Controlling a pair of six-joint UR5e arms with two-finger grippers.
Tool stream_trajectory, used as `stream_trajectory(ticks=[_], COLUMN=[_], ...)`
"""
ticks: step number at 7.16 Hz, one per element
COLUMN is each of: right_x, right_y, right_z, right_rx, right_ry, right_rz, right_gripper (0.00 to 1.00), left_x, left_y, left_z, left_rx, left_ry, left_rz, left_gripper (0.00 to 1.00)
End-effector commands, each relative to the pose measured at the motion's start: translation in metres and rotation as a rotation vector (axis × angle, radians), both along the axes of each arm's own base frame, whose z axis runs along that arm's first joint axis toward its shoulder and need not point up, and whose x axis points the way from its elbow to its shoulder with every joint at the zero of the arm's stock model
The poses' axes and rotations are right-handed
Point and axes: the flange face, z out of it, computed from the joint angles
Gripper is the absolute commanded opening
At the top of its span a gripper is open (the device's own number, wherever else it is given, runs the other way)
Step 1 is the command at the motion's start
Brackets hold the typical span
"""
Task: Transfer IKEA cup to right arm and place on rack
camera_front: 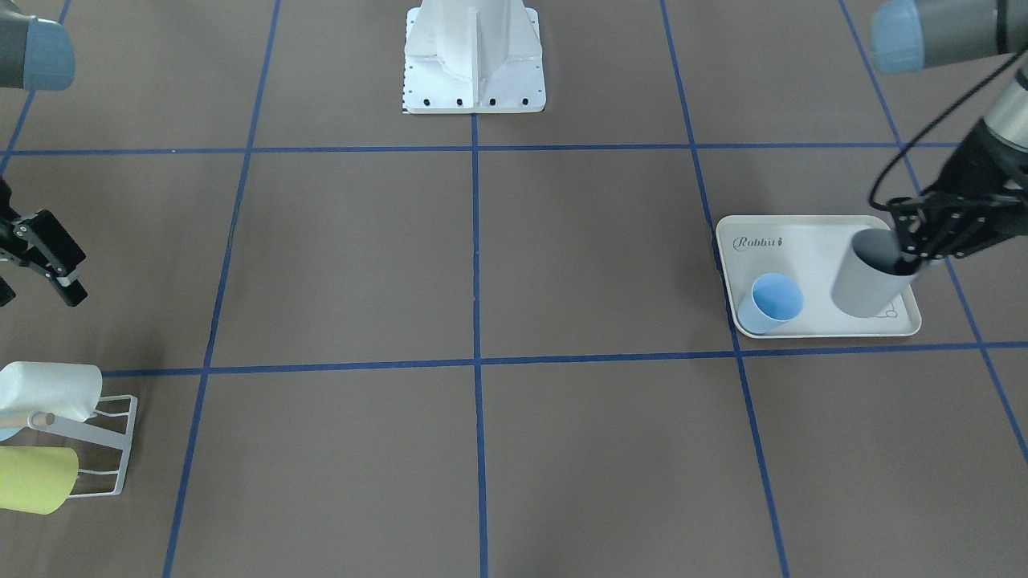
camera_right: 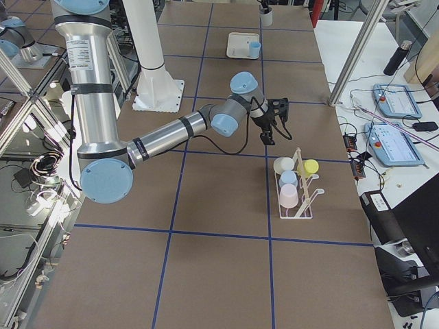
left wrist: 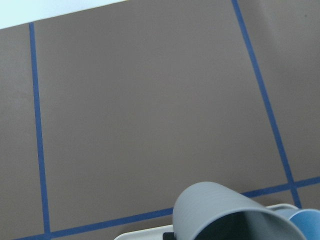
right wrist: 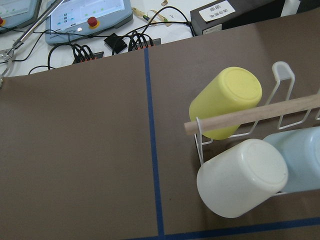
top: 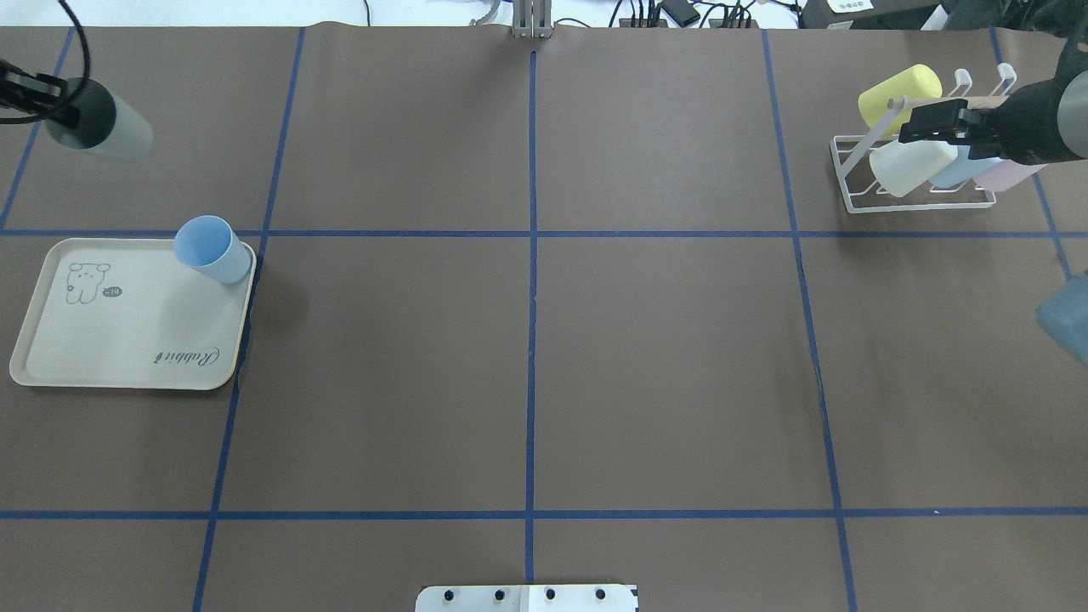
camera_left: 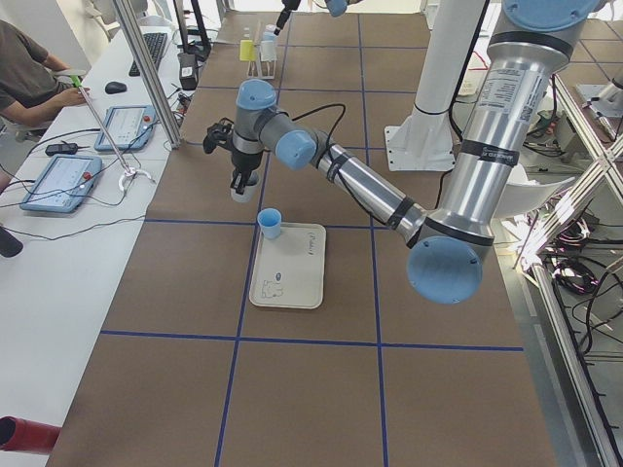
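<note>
Grey plastic cup (camera_front: 869,281) hangs tilted in the air above the cream tray (camera_front: 803,241), its rim clamped by the left gripper's (camera_front: 909,258) fingers. A blue cup (camera_front: 773,301) stands on the tray. Across the bench (camera_front: 482,265), the right gripper (camera_front: 38,293) hovers near the white rack (camera_front: 108,437), fingers spread and empty.

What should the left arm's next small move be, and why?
Probably carry the grey cup toward the table's middle. The left gripper grips its rim and holds it in the air near the tray, while the right gripper hangs open by the rack, far across the table, so a handover needs the cup brought closer.
</note>
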Motion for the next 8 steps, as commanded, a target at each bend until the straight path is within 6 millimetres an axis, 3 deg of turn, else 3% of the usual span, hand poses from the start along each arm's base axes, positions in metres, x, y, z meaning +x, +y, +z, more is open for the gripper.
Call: stream_trajectory(ticks=[1,2,3,5,6,7,8], right_x=[-0.021,-0.037,-0.050,-0.073,-0.089,-0.093,-0.091], right_y=[0.025,0.038,0.051,0.073,0.079,0.086,0.096], right_z=[-0.037,-0.058,-0.087,-0.160,-0.201,-0.243,-0.271], right_rx=[-0.030,-0.067,-0.108,-0.182,-0.205,-0.227,-0.247], right_ry=[-0.104,-0.172,-0.262,-0.464,-0.559,-0.657,-0.766], right_rz=[0.004,0.011,0.023,0.024,0.009,0.003,-0.007], right_gripper=[1.00,1.00,1.00,1.00,1.00,1.00,1.00], left_x=[0.086,0.120,0.145,0.147,0.160,0.172,0.177], left_y=[0.040,0.063,0.084,0.084,0.095,0.108,0.116], left_z=[-0.105,-0.144,-0.163,-0.155,-0.150,-0.151,-0.157], left_rx=[-0.078,-0.132,-0.188,-0.296,-0.330,-0.340,-0.339], left_ry=[0.215,0.385,0.603,1.038,1.234,1.369,1.406], left_rz=[-0.022,-0.038,-0.038,-0.074,-0.086,-0.109,-0.105], left_gripper=[0.00,0.00,0.00,0.00,0.00,0.00,0.00])
